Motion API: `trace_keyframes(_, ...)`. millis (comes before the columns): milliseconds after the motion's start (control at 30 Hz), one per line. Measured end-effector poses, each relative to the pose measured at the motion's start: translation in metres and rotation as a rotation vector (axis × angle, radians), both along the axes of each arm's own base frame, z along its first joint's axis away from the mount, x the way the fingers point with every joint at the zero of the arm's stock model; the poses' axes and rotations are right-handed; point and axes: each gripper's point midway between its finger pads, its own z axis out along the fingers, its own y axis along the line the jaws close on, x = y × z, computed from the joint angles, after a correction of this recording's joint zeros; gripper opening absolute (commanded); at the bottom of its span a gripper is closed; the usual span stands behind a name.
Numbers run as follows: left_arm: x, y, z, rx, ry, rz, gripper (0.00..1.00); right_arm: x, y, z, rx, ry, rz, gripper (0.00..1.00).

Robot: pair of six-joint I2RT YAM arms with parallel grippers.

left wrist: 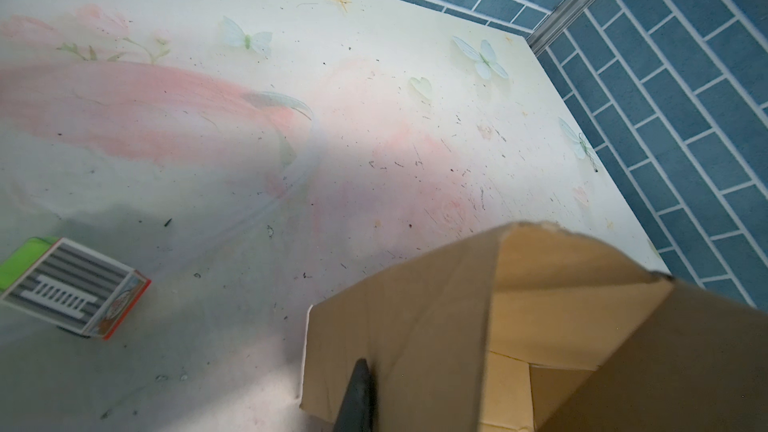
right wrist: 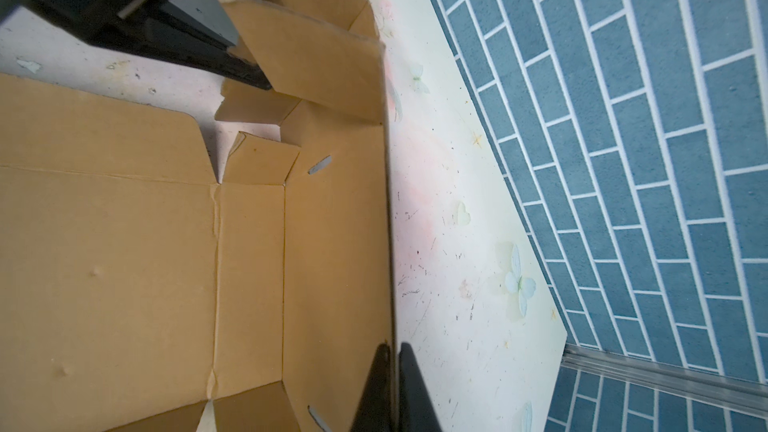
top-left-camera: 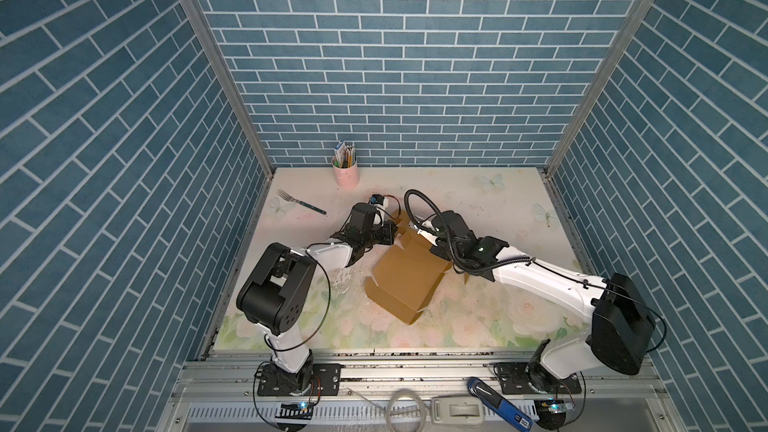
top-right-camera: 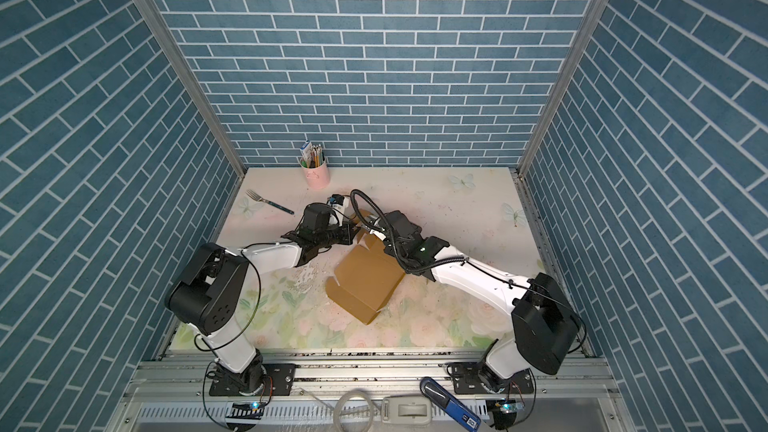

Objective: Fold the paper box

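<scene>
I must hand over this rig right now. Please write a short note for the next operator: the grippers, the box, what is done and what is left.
Grippers: the left gripper is shut on a lifted flap of the paper box. The right gripper is shut on the top edge of a raised wall.
Box: in the middle of the table, with its large panel flat toward the arm bases.
Done: one wall upright, one flap lifted.
Left: raise the other walls, tuck the flaps, close the lid.

Left end effector (left wrist: 360, 388) and right end effector (right wrist: 392, 380), both clamped.
</scene>
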Motion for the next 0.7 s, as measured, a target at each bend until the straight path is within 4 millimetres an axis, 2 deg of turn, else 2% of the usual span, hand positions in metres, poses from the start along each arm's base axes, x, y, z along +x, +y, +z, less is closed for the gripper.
trace_keyframes(700, -0.009, -0.014, 0.007, 0.008, 0.044, -0.001, 0.08, 0.010, -0.009, -0.003, -0.037, -0.030, -0.061, 0.08)
